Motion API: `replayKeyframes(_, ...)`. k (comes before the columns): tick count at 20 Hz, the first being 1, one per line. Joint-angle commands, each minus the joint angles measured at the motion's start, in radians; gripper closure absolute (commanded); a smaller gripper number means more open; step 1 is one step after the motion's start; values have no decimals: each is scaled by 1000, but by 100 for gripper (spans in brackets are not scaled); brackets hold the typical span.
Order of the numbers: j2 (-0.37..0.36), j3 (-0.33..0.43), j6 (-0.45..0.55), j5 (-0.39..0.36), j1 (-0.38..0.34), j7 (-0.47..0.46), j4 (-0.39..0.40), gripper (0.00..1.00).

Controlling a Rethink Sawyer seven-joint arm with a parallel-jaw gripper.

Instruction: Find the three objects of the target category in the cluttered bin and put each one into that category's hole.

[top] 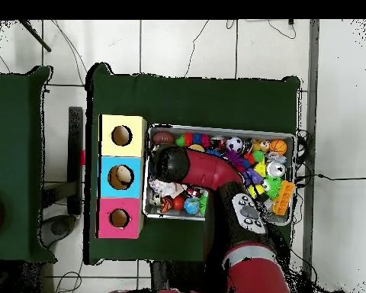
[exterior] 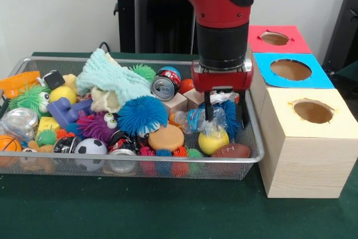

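Covering the table, dark green cloth [exterior: 168, 211], wire bin [exterior: 246, 163] on it, white wall behind, end effector [exterior: 224, 117] fingers open around a crumpled plastic bottle [exterior: 197, 119].

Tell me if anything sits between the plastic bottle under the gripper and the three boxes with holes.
A blue spiky ball and the wire bin's right wall stand between them. The gripper is down at the crumpled plastic bottle; the yellow box, blue box and red box sit just outside, holes open on top.

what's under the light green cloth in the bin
The light green cloth is draped over a cream-coloured piece, which pokes out at its lower edge beside the blue spiky ball. Anything else beneath it is covered.
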Motion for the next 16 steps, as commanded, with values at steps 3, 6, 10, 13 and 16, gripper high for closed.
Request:
replayKeyframes(3, 208, 70, -111, -73, -38, 43, -131, 0)
replayKeyframes(6, 211, 76, -115, -73, -43, 45, -129, 0)
replayKeyframes(10, 200, 76, -122, -75, -45, 49, -113, 0)
replayKeyframes(13, 184, 71, -118, -76, -42, 54, -98, 0)
replayKeyframes(16, 172, 67, -120, -75, -39, 65, -81, 0)
